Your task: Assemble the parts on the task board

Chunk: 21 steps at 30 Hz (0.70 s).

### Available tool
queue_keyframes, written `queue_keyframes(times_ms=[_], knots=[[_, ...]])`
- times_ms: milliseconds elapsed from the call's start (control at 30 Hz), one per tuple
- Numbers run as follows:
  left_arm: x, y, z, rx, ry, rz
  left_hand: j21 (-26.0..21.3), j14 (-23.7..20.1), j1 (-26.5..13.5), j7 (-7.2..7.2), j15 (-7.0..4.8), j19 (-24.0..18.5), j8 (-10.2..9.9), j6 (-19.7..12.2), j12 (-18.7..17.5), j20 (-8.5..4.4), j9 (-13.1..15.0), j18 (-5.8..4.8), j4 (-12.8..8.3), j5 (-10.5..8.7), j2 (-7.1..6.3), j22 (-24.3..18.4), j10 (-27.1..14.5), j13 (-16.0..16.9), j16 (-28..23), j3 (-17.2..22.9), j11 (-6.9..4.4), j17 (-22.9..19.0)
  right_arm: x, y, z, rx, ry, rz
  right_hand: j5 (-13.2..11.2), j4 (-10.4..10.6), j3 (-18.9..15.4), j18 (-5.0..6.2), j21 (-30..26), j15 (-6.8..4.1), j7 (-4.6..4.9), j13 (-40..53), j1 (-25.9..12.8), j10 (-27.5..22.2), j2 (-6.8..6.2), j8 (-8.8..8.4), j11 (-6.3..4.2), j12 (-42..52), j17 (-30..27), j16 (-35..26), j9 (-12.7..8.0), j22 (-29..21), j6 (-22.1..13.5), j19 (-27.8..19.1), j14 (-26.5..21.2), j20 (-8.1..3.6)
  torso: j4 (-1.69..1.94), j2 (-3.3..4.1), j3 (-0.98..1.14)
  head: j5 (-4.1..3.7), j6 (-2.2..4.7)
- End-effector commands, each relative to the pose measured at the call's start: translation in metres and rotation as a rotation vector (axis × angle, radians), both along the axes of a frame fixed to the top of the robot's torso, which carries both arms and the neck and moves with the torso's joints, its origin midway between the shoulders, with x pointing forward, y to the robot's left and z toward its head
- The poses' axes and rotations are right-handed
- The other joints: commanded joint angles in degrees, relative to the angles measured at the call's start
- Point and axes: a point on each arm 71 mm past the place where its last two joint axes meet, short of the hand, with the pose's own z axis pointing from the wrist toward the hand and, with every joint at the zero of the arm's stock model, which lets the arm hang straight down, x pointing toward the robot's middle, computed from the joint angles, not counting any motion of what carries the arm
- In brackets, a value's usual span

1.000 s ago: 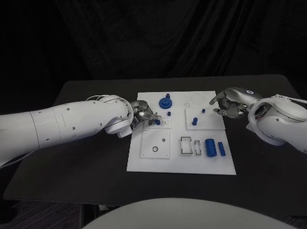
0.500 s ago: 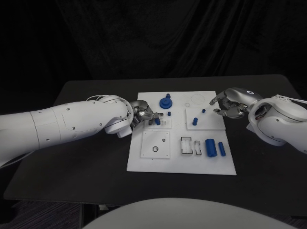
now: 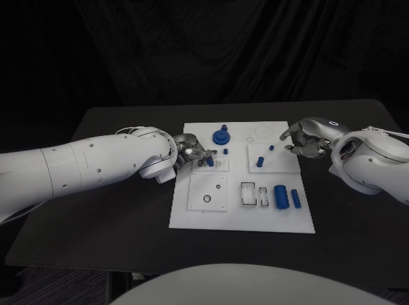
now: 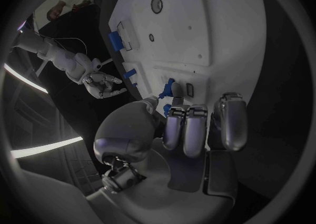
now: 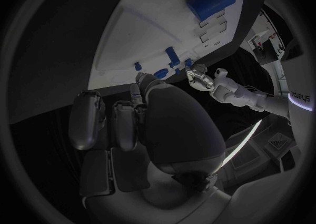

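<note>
white task board [image 3: 242, 210] — small blue parts [image 3: 281, 195]

Black table [image 3: 122, 210], matte, with rounded corners, its far edge lying just before the backdrop. Black curtain [image 3: 204, 51], hanging in vertical folds behind the table and spanning the full width of the head view.

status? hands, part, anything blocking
Left hand pinches a blue peg over the board. Right hand shut, empty, at the board's right edge. Nothing blocking.
</note>
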Motion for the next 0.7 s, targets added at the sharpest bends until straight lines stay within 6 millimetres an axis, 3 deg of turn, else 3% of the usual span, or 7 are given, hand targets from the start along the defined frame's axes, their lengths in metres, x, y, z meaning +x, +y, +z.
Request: queue_keyframes(times_ms=[33,367,567,700], knots=[[-0.0031,-0.0023,-0.0026,-0.007,0.008,-0.009,-0.3,6.1,1.8,-0.05,-0.38,0.2,0.9,-0.2,0.2,-0.33,1.6,-0.58,-0.3,1.19,-0.06,3.7,6.2,15.0,0.4,-0.5,-0.36,15.1,-0.0006,-0.0017,-0.0017,-0.008,0.010,-0.015,0.4,-0.1,0.3,-0.54,-0.2,0.49,0.32,9.8,-0.4,0.9,0.01,-0.24,0.41,-0.3,9.2,-0.2,-0.1,10.5,0.2,0.2,4.2,0.36,-0.03,0.02,0.03,-0.13,-0.01],[-0.0058,-0.0074,-0.0037,0.016,0.040,-0.021,-0.4,6.1,3.5,-0.06,-0.43,0.2,1.5,-0.7,0.2,-0.37,1.6,-0.58,-0.9,1.90,-0.18,3.7,6.2,15.0,0.4,-0.7,-0.43,15.1,-0.0004,-0.0011,-0.0018,-0.010,0.011,-0.016,0.4,-0.1,0.3,-0.54,-0.1,0.50,0.34,9.7,-0.5,0.9,0.01,-0.24,0.42,-0.3,9.2,-0.2,-0.1,10.5,0.2,0.2,4.2,0.37,-0.05,-0.03,0.01,-0.23,-0.01],[-0.0060,-0.0077,-0.0047,0.030,0.054,-0.021,-0.3,6.1,4.0,-0.07,-0.45,0.3,1.6,-0.8,0.2,-0.39,1.5,-0.59,-1.2,2.10,0.03,3.8,6.2,15.0,0.4,-0.6,-0.45,15.1,-0.0004,-0.0010,-0.0020,-0.011,0.013,-0.017,0.4,-0.1,0.3,-0.54,-0.1,0.50,0.34,9.7,-0.5,0.9,0.01,-0.24,0.42,-0.3,9.2,-0.2,-0.1,10.5,0.2,0.2,4.2,0.37,-0.19,-0.07,0.12,-0.31,-0.01],[-0.0055,-0.0056,-0.0060,0.046,0.067,-0.015,-0.3,6.1,4.9,-0.10,-0.49,0.3,1.9,-0.9,0.2,-0.42,1.5,-0.60,-1.5,3.05,0.39,3.9,6.2,15.0,0.4,-0.5,-0.48,15.1,-0.0004,-0.0010,-0.0024,-0.014,0.018,-0.018,0.4,-0.1,0.4,-0.54,-0.1,0.50,0.35,9.7,-0.6,0.9,0.03,-0.24,0.43,-0.3,9.3,-0.2,-0.1,10.5,0.3,0.2,4.2,0.37,-0.11,0.05,0.10,-0.58,-0.01]])
